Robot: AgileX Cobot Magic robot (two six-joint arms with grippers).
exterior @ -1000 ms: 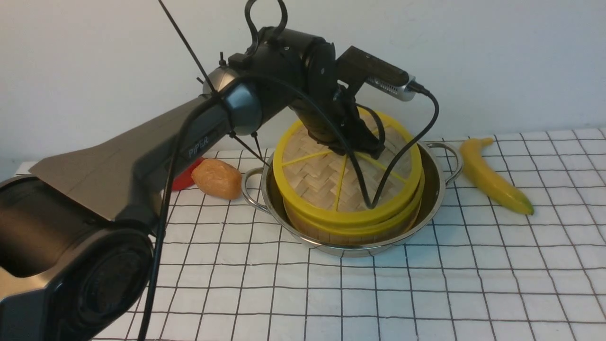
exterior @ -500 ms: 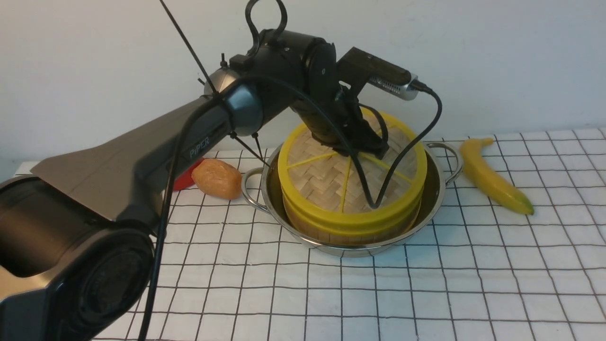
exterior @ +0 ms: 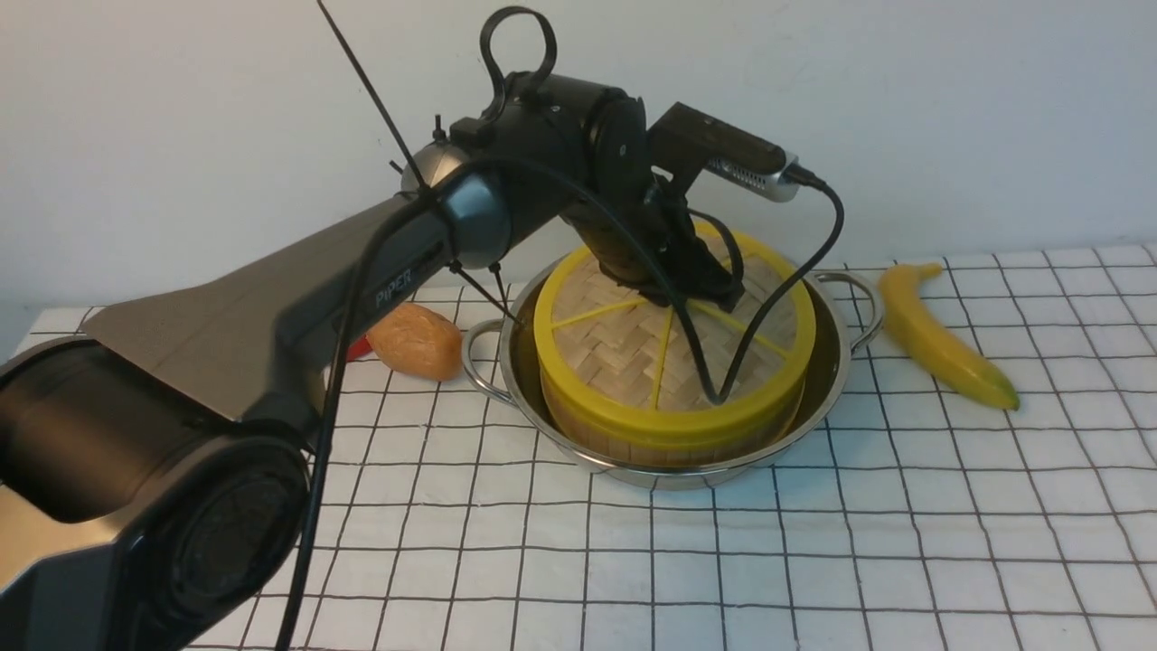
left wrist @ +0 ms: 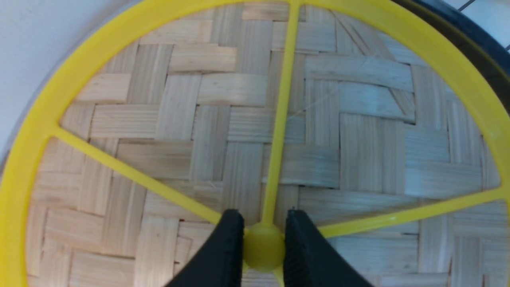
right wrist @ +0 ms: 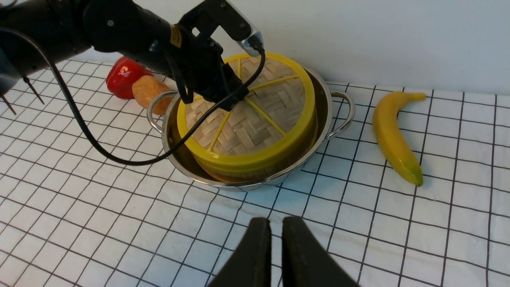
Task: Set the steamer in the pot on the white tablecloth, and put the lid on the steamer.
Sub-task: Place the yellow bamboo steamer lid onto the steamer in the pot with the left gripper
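One steamer (exterior: 669, 434) sits inside one pot (exterior: 827, 380), which stands on the white tablecloth (exterior: 813, 561) covering the surface. One lid (exterior: 633, 353) lies flat on top of the steamer, its yellow rim lined up with the basket's rim; five yellow spokes run from its hub. The left tool (left wrist: 263, 243) is over the lid's middle, its two black fingers (left wrist: 227, 247) clamped on the small yellow hub where the spokes meet. The pot has two loop handles, one on each side.

Outward on the cloth: one banana (exterior: 940, 339) lies to the right of the pot, apart from it; one brownish lump (exterior: 416, 341) lies just beside the pot's left handle, and one red pepper (right wrist: 124, 77) is behind that lump. The right tool (right wrist: 277, 239) hovers above bare cloth on the near side of the pot, its two fingers nearly together with a thin gap, holding nothing.
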